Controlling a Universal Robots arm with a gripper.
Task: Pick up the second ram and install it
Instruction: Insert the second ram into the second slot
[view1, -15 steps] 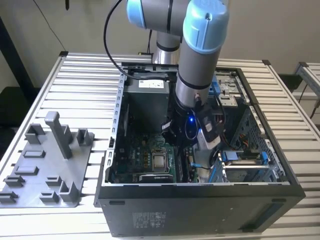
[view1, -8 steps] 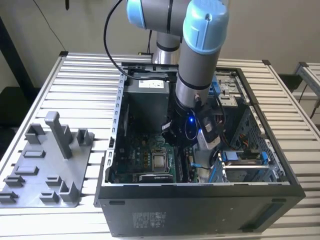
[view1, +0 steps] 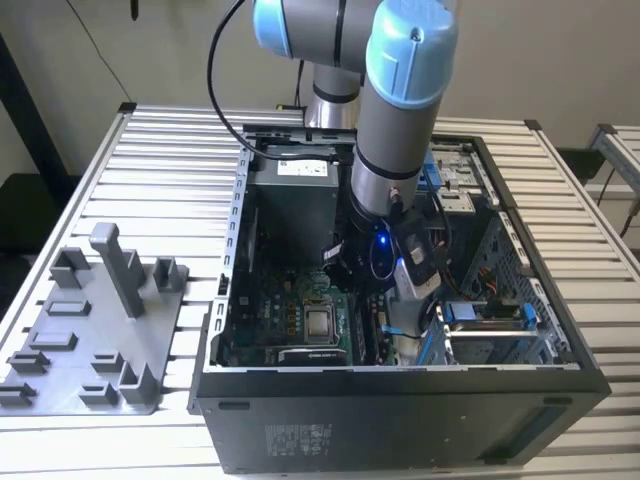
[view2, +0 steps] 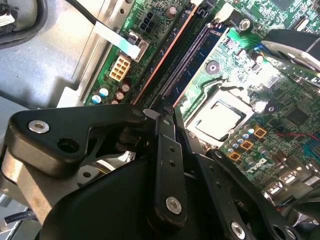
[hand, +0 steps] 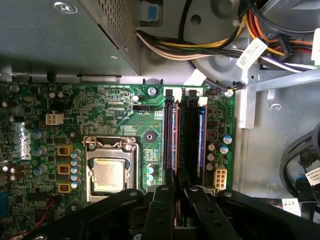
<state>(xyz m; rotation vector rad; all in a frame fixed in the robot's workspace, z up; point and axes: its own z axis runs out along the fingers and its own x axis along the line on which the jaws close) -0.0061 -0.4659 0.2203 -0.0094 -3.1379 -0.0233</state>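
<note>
one gripper (hand: 175, 192) is low inside the open computer case (view1: 400, 400), over the motherboard's memory slots (hand: 182, 140) beside the cpu socket (hand: 109, 172). fingers (hand: 161, 210) are drawn narrow, closed on the second ram (hand: 174, 150), which stands on edge in a slot; in the second wrist view the strip (view2: 165, 65) runs away from the fingertips. grey tray (view1: 95, 330) sits outside the case, on the exterior view's left.

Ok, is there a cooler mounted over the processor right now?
No, in the first wrist view the processor shows its bare metal lid, uncovered in its socket on the motherboard.
</note>
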